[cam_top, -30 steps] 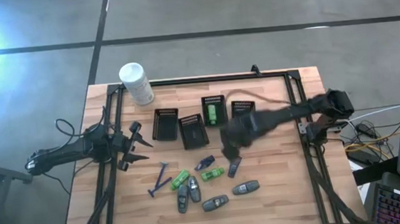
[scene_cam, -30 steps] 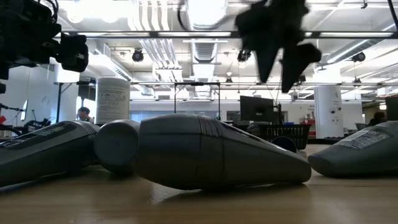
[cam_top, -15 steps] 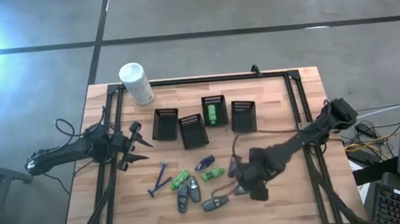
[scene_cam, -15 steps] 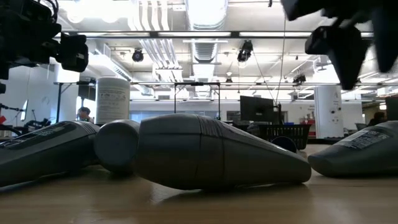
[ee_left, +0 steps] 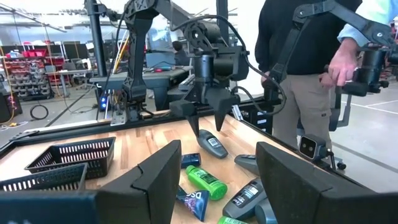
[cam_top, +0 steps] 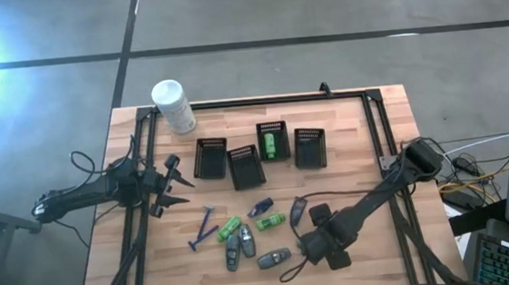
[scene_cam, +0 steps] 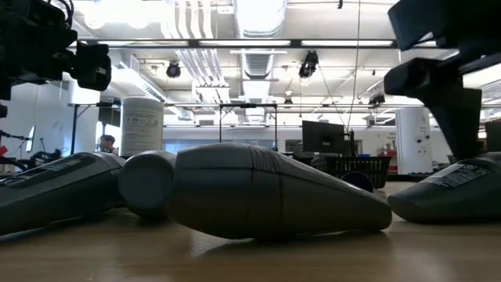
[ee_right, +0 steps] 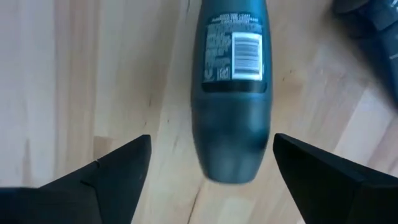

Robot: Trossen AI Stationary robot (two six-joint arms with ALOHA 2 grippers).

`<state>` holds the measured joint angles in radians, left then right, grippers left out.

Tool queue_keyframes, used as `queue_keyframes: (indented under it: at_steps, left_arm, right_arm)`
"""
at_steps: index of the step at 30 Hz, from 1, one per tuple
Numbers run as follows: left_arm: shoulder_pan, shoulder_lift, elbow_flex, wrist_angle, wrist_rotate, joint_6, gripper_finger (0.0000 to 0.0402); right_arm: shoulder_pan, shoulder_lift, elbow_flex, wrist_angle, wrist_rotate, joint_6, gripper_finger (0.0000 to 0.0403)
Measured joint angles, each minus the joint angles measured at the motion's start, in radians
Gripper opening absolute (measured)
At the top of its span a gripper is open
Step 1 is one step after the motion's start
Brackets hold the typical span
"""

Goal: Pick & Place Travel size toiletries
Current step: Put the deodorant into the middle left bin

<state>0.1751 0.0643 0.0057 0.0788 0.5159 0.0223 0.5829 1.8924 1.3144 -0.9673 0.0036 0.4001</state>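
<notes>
The toiletries lie scattered on the near half of the wooden table: green bottles (cam_top: 229, 227) (cam_top: 270, 221), grey oval bottles (cam_top: 233, 252) (cam_top: 274, 258), dark tubes (cam_top: 261, 207) (cam_top: 297, 213) and two blue razors (cam_top: 202, 227). Another green bottle (cam_top: 272, 145) sits in a black basket. My right gripper (cam_top: 313, 245) points down, open, just above one more grey oval bottle (ee_right: 231, 93) that lies flat on the table. Its fingers stand on either side of the bottle's cap end, apart from it. My left gripper (cam_top: 171, 181) waits open at the table's left edge.
Several black slatted baskets (cam_top: 210, 158) (cam_top: 245, 167) (cam_top: 309, 147) stand in a row across the table's middle. A white canister (cam_top: 172, 106) stands at the far left corner. A black frame (cam_top: 377, 133) runs around the table. A person (ee_left: 311, 74) stands beyond the right edge.
My right gripper has swung from just in front of the baskets toward the table's near right. It has come down and rolled about its own axis, and now hangs over the grey bottle. The toiletries have not moved.
</notes>
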Motion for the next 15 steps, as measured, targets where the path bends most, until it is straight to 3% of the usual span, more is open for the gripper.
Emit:
queue_keyframes:
  at_steps: [8,15]
  left_arm:
    - [0.0,0.0,0.0,-0.001,0.0,0.0,0.0213]
    - [0.0,0.0,0.0,-0.001,-0.001,0.0,0.0213]
  right_arm:
    - [-0.001,0.101,0.006,0.073,-0.001,0.0,0.0346]
    - [0.0,0.133,0.042,0.038,-0.028,0.053,0.0303]
